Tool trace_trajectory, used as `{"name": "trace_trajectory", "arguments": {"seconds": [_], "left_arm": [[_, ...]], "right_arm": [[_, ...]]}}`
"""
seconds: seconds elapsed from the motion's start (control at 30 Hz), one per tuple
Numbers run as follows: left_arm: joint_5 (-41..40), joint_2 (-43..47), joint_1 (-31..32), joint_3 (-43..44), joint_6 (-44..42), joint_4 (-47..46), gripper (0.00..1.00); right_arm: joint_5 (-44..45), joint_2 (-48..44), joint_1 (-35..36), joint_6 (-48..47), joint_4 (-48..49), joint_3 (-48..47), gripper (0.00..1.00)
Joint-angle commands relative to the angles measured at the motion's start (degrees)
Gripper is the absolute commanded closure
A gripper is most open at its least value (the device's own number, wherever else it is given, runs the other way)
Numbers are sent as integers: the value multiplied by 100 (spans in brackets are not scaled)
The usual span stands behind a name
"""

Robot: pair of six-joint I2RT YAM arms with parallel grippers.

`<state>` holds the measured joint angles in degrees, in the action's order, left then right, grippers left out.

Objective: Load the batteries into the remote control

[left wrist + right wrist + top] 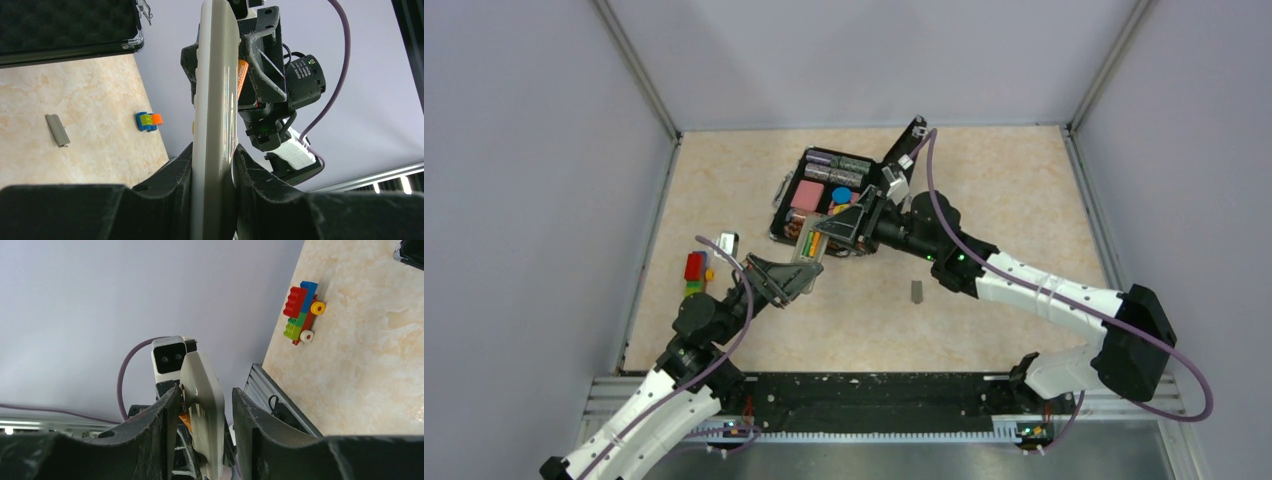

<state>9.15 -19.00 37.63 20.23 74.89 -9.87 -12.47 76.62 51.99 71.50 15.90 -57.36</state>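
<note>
My left gripper [796, 275] [212, 150] is shut on the lower end of the slim white remote control [809, 258] [215, 95], holding it roughly flat above the table. My right gripper [842, 228] [202, 390] straddles the remote's other end [202, 405]. An orange battery [241, 77] [186, 419] sits between its left finger and the remote's back. A gap shows between the remote and the right finger, so those jaws stand partly open.
A black hinged case [786, 200] lies open behind the grippers, holding striped chip rolls and coloured pieces. A small grey cover [916, 291] [57, 130] lies flat on the table. A multicoloured block toy [696, 272] [302, 312] stands near the left wall.
</note>
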Motion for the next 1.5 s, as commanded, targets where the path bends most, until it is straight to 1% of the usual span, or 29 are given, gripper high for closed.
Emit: {"name": "trace_trajectory", "arguments": {"seconds": [0.0, 0.13, 0.27, 0.37, 0.47, 0.67, 0.87, 1.1, 1.23, 1.4, 1.47], "left_arm": [[-198, 114, 17, 84, 166, -1046, 100], [-246, 84, 19, -30, 416, -1419, 100], [-242, 27, 17, 28, 492, -1575, 100], [-253, 5, 17, 67, 565, -1699, 100], [-302, 11, 12, 99, 630, -1809, 100], [-257, -15, 18, 200, 630, -1817, 100], [-316, 19, 18, 273, 619, -1728, 100], [-396, 155, 17, 211, 588, -1506, 100], [-498, 213, 17, 220, 712, -1409, 100], [-577, 230, 17, 323, 859, -1236, 100], [-608, 221, 17, 384, 917, -1119, 100]], "right_arm": [[-36, 29, 115, -419, -120, 104, 59], [38, 37, 222, -725, -119, 86, 60], [127, 55, 321, -991, -138, 70, 61], [308, 29, 404, -1276, -204, 91, 64], [415, -23, 460, -1431, -11, 253, 68], [805, -19, 640, -1965, -305, 156, 73], [1219, -213, 698, -2335, -579, 132, 73], [1204, -370, 698, -2417, -541, 17, 68], [960, -377, 698, -3013, -450, 13, 65], [594, -380, 702, -3773, -455, 59, 66], [591, -402, 711, -4010, -507, 61, 66]]}}
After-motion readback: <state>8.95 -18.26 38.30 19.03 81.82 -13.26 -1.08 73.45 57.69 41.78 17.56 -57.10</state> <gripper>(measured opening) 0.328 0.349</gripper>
